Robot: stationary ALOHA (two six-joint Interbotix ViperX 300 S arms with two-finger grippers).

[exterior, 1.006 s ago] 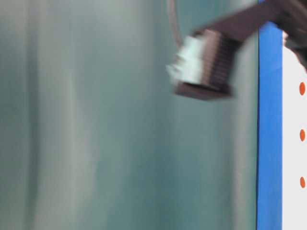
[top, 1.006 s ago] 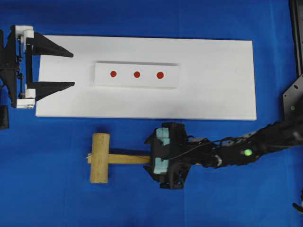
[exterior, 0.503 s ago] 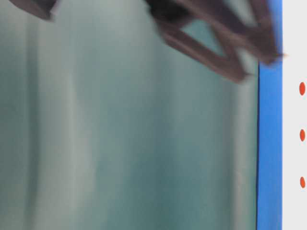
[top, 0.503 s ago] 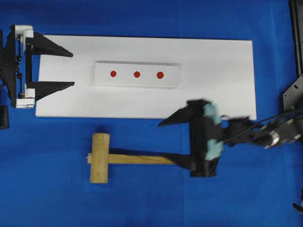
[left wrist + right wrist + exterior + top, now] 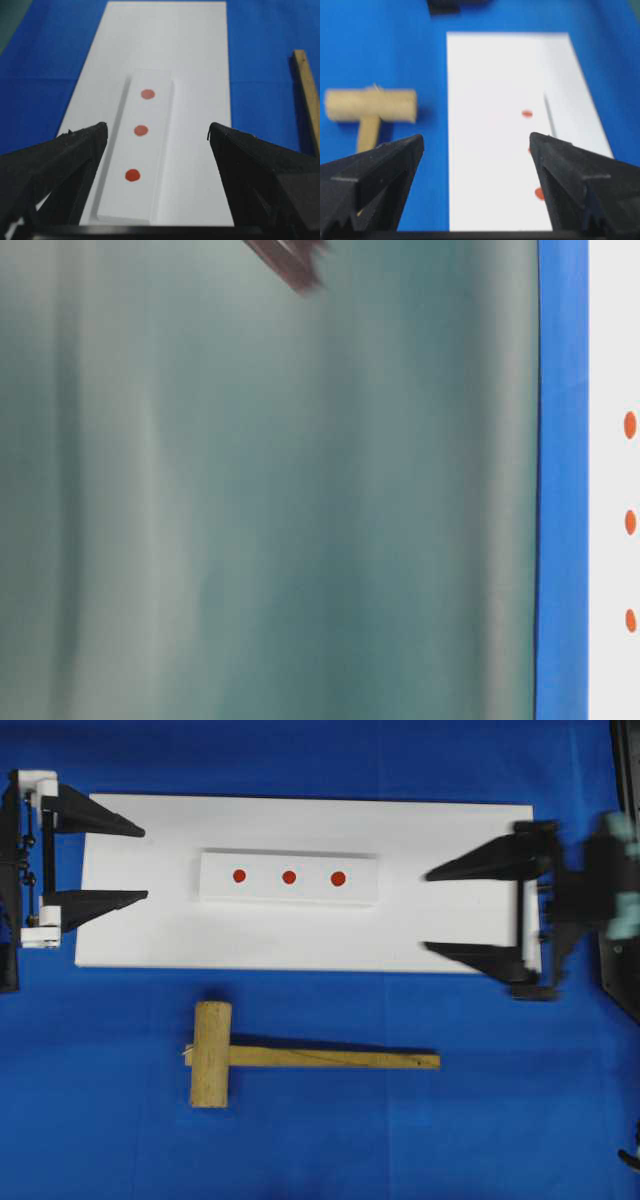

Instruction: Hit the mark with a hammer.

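Note that the right tool (image 5: 478,910) has left the hammer (image 5: 212,1054); a second ago it sat over the handle, and it now hangs at the right end of the white board (image 5: 450,830), jaws spread wide and holding nothing; the hammer has not shifted and lies on the blue desk (image 5: 320,1140) just below the board, head to the left, handle pointing right; the left tool (image 5: 108,860) is unchanged at the board's left end, likewise released; observe the white block (image 5: 290,878) with three red marks (image 5: 289,877) mid-board, untouched.
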